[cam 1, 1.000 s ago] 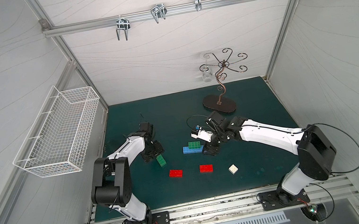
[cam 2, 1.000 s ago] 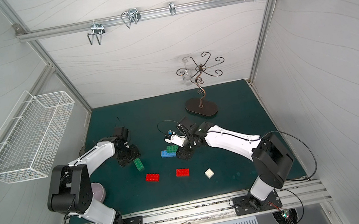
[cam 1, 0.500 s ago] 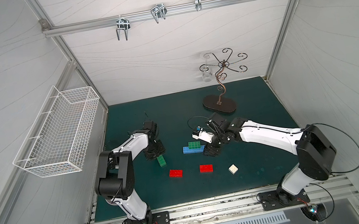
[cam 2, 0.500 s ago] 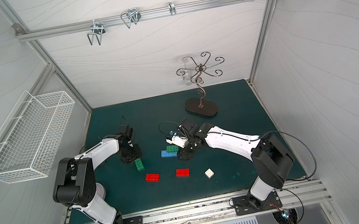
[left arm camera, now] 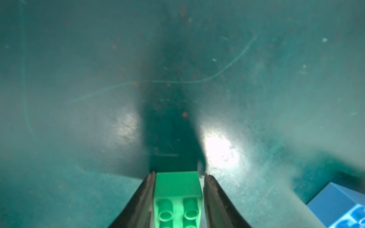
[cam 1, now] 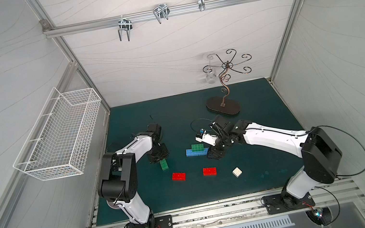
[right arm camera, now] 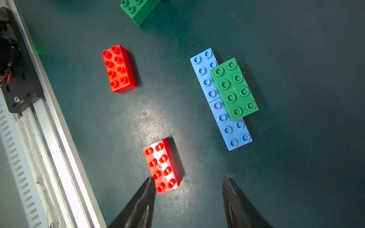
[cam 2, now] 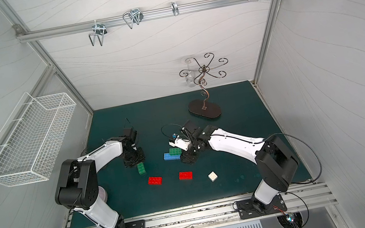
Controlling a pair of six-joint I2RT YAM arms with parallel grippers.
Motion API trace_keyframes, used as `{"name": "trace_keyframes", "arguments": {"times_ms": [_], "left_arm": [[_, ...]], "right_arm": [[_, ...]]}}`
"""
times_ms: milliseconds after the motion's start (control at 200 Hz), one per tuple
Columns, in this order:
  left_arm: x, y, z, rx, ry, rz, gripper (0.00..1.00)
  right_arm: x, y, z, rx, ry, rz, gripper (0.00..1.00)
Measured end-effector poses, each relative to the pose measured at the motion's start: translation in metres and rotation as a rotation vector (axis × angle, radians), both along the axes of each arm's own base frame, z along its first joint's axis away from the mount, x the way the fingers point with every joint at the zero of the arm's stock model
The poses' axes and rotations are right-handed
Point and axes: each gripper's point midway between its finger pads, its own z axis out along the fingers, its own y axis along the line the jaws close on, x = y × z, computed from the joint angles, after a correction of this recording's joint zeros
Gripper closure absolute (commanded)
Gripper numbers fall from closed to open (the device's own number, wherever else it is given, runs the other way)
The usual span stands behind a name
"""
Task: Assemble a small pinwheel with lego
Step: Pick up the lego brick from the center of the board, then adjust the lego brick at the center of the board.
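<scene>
The step in hand is the pick-up: the left pincer (left arm camera: 179,175) is closed on the loose green studded plastic brick (left arm camera: 177,187) at the dark green desk (cam 1: 261,115) near the 2 joined blue bricks (right arm camera: 231,134), the right pincer (right arm camera: 188,177) hangs half open and empty, and next comes probably a lift and careful stud alignment.

Top brick (right arm camera: 234,88) straddles paired bricks (right arm camera: 205,79) (abutting).

Table (cam 1: 264,181) bare at near right, past white brick (cam 1: 237,172). Clear lane between red brick (cam 1: 178,176) and other red brick (cam 1: 209,171). Blue-green stack (cam 1: 197,151) sits mid-table; right arm (cam 1: 269,137) spans beside it. Stand (cam 1: 224,109) blocks far right. Far left open.
</scene>
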Motion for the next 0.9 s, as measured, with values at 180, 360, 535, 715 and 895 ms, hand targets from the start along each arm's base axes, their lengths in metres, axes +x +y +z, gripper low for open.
{"name": "trace_keyframes", "arguments": {"times_ms": [180,360,535,715,895], "left_arm": [[0.000,-0.002,0.000,-0.003,-0.001,-0.012,0.73],[-0.001,-0.010,0.001,-0.040,0.004,-0.007,0.73],[0.001,-0.031,0.012,-0.099,-0.011,-0.015,0.74],[0.028,-0.059,0.041,-0.163,-0.096,-0.043,0.74],[0.042,-0.075,0.044,-0.228,-0.110,-0.026,0.74]], "right_arm": [[-0.001,0.001,-0.001,0.010,0.010,-0.005,0.43],[-0.024,-0.002,-0.026,0.076,0.156,-0.057,0.46],[-0.039,-0.004,-0.049,0.106,0.274,-0.115,0.47],[-0.019,0.004,-0.049,0.166,0.283,-0.187,0.47],[0.006,0.008,-0.061,0.194,0.329,-0.258,0.50]]}}
